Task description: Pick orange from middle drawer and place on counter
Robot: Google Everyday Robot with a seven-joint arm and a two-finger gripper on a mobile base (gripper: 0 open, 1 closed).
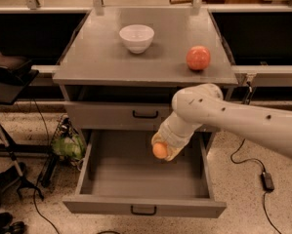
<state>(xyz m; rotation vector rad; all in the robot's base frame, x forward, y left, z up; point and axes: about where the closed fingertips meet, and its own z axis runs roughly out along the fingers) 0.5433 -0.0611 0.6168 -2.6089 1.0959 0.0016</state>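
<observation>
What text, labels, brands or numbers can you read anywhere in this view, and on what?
None: no readable word, label, brand or number shows anywhere.
The white bowl, the red-orange ball and the counter are plain.
The gripper, holding the orange over the open middle drawer, bears no marking.
The arm shows only small dark dots, not characters.

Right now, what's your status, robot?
Gripper shut on orange, over open middle drawer. Orange not yet on counter. White bowl, red ball on it, well apart.
</observation>
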